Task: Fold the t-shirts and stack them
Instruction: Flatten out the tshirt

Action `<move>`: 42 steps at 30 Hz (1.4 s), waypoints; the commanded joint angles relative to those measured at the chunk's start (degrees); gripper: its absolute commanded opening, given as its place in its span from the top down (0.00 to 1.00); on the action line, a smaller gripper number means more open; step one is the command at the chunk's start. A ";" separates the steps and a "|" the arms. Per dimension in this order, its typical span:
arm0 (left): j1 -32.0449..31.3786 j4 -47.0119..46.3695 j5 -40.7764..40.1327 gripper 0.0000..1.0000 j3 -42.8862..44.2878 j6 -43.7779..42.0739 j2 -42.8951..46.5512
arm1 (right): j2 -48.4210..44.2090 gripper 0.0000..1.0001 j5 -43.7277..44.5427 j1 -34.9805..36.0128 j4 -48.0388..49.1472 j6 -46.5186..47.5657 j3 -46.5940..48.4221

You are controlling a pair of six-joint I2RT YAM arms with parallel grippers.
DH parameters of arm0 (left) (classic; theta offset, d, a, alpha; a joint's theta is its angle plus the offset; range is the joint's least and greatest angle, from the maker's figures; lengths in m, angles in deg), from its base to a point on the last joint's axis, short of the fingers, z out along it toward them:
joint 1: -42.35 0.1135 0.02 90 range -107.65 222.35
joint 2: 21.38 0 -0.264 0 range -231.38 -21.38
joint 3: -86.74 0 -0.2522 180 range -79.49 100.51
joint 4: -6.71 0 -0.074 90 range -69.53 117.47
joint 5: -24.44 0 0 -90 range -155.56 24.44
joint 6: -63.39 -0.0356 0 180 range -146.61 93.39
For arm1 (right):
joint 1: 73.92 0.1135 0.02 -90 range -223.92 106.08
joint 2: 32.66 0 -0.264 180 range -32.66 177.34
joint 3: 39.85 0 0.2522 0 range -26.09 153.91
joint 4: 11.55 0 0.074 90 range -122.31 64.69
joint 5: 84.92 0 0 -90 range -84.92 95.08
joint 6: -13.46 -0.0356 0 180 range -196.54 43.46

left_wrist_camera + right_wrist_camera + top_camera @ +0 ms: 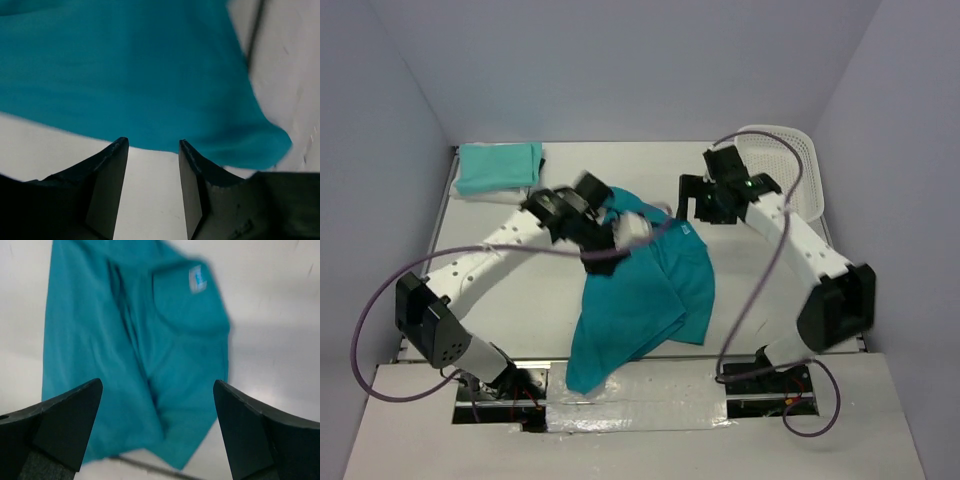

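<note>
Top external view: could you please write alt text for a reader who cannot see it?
A rumpled teal t-shirt lies in the middle of a white table, the left gripper over its upper edge and the right gripper near its collar. A folded mint t-shirt sits back left, a white lattice basket back right.

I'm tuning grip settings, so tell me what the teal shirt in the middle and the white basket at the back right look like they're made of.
The teal t-shirt looks like soft, matte knit cloth, possibly cotton jersey: it drapes in loose folds and shows no shine. The white basket looks like rigid moulded plastic, judging by its even lattice of holes and smooth rim.
</note>
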 commanded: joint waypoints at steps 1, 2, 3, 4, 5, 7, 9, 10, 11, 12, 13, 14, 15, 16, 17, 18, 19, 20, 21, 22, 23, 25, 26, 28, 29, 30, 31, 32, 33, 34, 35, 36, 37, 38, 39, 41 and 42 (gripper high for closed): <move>-13.58 6.47 -6.15 0.43 -11.21 -5.29 4.46 | -8.67 0.01 -2.87 0.95 4.76 -3.44 -15.83; -15.96 5.68 -6.88 0.42 -13.94 -4.76 6.39 | -10.25 0.02 -4.44 0.95 5.83 -4.24 -23.01; -19.29 4.54 -6.97 0.37 -18.14 -4.15 7.10 | -12.44 0.02 -4.97 0.95 7.92 -5.12 -26.04; -20.63 3.92 -6.89 0.35 -19.92 -3.79 7.54 | -13.16 0.02 -5.41 0.95 9.25 -6.96 -31.73; -21.95 3.48 -7.23 0.29 -21.51 -2.66 7.37 | -13.52 0.03 -6.81 0.95 10.48 -7.85 -34.22; -26.16 1.20 -8.46 0.24 -25.29 -1.51 6.50 | -13.61 0.03 -7.96 1.13 14.52 -9.34 -38.27; -29.95 -0.56 -8.99 0.23 -28.02 -0.36 6.14 | -12.82 0.04 -8.67 1.13 17.25 -11.28 -41.97; -31.00 -1.53 -8.91 0.22 -28.81 0.07 5.79 | -12.12 0.05 -8.76 1.48 18.13 -11.72 -43.63; -32.67 -3.45 -8.56 0.22 -30.21 1.04 5.53 | -11.59 0.05 -8.24 1.83 18.75 -12.68 -44.26; -33.29 -4.51 -8.55 0.23 -30.83 1.57 5.09 | -10.63 0.05 -7.80 2.01 19.63 -13.12 -45.22; -33.73 -5.31 -8.29 0.23 -31.27 1.92 4.83 | -9.92 0.06 -7.71 2.18 19.90 -13.48 -45.58; -34.09 -6.27 -8.55 0.24 -31.89 1.84 4.74 | -9.39 0.08 -8.23 2.27 21.03 -13.83 -46.02; -34.09 -6.89 -8.47 0.26 -32.33 1.75 4.82 | -9.04 0.11 -8.67 2.36 21.74 -14.09 -46.37; -34.09 -7.42 -8.03 0.28 -32.77 1.40 5.00 | -8.60 0.25 -9.11 2.36 22.61 -14.36 -47.33; -34.18 -8.82 -6.98 0.33 -33.82 0.70 5.09 | -8.25 0.39 -9.46 2.19 24.28 -15.14 -47.69; -34.18 -9.70 -6.36 0.36 -34.44 0.26 5.09 | -7.99 0.51 -9.90 2.19 24.73 -15.50 -47.87; -34.18 -10.58 -6.01 0.40 -35.40 -0.27 4.74 | -7.55 0.71 -9.99 2.19 25.08 -15.94 -47.61; -34.18 -11.37 -5.83 0.45 -35.76 -0.53 4.21 | -7.46 0.80 -9.90 2.10 25.08 -16.20 -47.26; -34.18 -12.95 -6.00 0.56 -36.20 -0.71 3.69 | -7.37 0.86 -9.64 1.92 24.56 -16.46 -46.73; -34.18 -13.83 -6.09 0.62 -36.64 -1.06 2.46 | -7.45 1.00 -8.77 1.83 24.12 -16.55 -45.59; -34.18 -15.15 -6.62 0.88 -37.68 -0.63 1.84 | -7.89 1.00 -8.50 1.66 23.51 -16.73 -45.06; -34.27 -19.54 -9.95 1.00 -38.92 1.04 -0.27 | -8.51 1.00 -8.41 0.78 22.72 -16.29 -43.13; -33.92 -20.25 -10.66 1.00 -38.93 1.48 -0.97 | -9.03 1.00 -8.41 0.43 21.58 -16.12 -42.51; -29.82 -21.57 -11.37 1.00 -38.40 1.05 -1.59 | -9.56 1.00 -8.23 -1.15 19.56 -14.98 -40.58; -26.65 -21.75 -11.02 1.00 -38.05 0.44 -1.07 | -10.00 1.00 -7.88 -2.20 18.85 -14.45 -39.27; -18.18 -22.10 -9.80 1.00 -36.13 -1.31 -0.80 | -10.26 1.00 -7.01 -2.82 18.24 -13.66 -38.82; -13.05 -21.93 -8.48 1.00 -34.20 -2.02 -0.71 | -10.44 1.00 -6.91 -3.43 17.79 -13.22 -38.55; -7.17 -21.14 -6.29 1.00 -31.66 -2.90 -1.50 | -10.79 1.00 -7.26 -4.40 17.88 -12.95 -38.73; 3.68 -18.18 0.08 1.00 -25.19 -4.22 -2.29 | -10.71 1.00 -8.31 -5.62 18.14 -12.60 -39.08; 8.23 -16.15 3.71 1.00 -21.39 -5.01 -3.51 | -10.62 1.00 -8.32 -6.07 18.49 -12.34 -39.17; 12.45 -13.86 7.06 1.00 -18.13 -6.93 -6.05 | -10.10 1.00 -7.97 -6.08 18.41 -11.81 -39.17; 18.41 -9.67 12.05 1.00 -12.70 -7.91 -7.12 | -10.00 1.00 -7.45 -5.90 18.40 -11.03 -39.08; 20.82 -7.80 14.28 1.00 -10.56 -9.22 -8.17 | -9.92 1.00 -7.27 -5.81 18.49 -10.93 -39.08; 23.19 -6.21 16.39 1.00 -9.41 -11.85 -9.75 | -9.83 1.00 -7.18 -5.81 18.58 -10.76 -38.91; 27.31 -2.63 21.11 0.99 -8.26 -13.53 -10.29 | -9.57 1.00 -7.18 -5.73 18.67 -10.58 -38.73; 30.76 0.73 24.48 0.94 -8.08 -17.22 -12.13 | -9.21 1.00 -6.56 -5.55 17.97 -9.97 -37.42; 34.60 2.23 26.06 0.93 -8.69 -18.45 -12.75 | -9.04 1.00 -6.30 -5.38 17.79 -9.79 -37.06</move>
